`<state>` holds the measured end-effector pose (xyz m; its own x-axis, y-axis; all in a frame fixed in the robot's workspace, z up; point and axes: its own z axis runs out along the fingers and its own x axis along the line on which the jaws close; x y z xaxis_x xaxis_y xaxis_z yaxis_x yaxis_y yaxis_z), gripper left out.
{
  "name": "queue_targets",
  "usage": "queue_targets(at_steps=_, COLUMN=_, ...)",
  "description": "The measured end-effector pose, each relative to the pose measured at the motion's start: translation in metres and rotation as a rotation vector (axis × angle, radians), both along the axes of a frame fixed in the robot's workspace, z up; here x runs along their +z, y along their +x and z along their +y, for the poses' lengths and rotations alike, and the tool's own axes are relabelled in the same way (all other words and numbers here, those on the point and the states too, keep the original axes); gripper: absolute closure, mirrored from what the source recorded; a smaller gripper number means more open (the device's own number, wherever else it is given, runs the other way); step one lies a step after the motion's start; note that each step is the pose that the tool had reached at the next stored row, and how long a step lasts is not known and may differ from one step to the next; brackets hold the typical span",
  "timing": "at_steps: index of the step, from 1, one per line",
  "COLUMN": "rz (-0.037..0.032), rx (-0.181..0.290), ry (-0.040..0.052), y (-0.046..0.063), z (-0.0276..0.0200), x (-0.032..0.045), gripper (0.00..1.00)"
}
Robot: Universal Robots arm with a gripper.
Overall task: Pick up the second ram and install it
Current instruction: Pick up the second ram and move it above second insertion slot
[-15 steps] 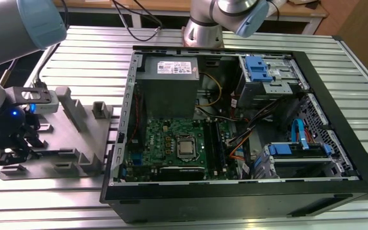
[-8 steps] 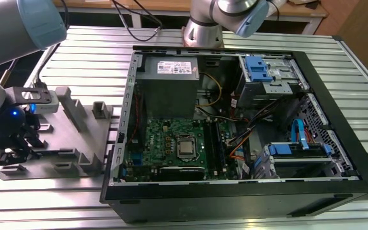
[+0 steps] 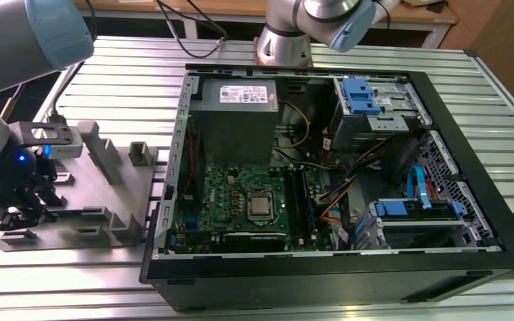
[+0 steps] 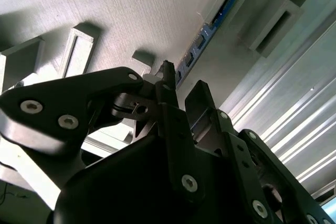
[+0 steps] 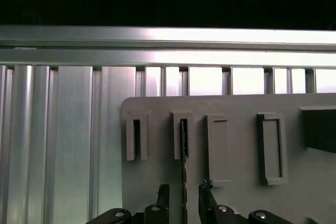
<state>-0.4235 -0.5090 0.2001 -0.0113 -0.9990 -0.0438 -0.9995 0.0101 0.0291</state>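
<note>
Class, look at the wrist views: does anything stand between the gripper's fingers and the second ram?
Nothing visible does. In the first wrist view the second ram stands on edge in the grey tray, and the open gripper straddles it, one finger either side.

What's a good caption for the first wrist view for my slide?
Open claw straddles the second ram, standing on edge in the grey tray.
</note>
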Motion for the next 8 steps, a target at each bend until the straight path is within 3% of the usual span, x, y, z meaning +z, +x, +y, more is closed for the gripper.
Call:
queue_targets(at_steps=7, rz=0.0001, rx=0.000, ry=-0.0001, y=0.0000, z=0.0005, x=0.0001, gripper=0.68)
queue_targets(at_steps=8, rz=0.0001, rx=0.000, ry=-0.0001, y=0.0000, z=0.0006, x=0.0001, gripper=0.75)
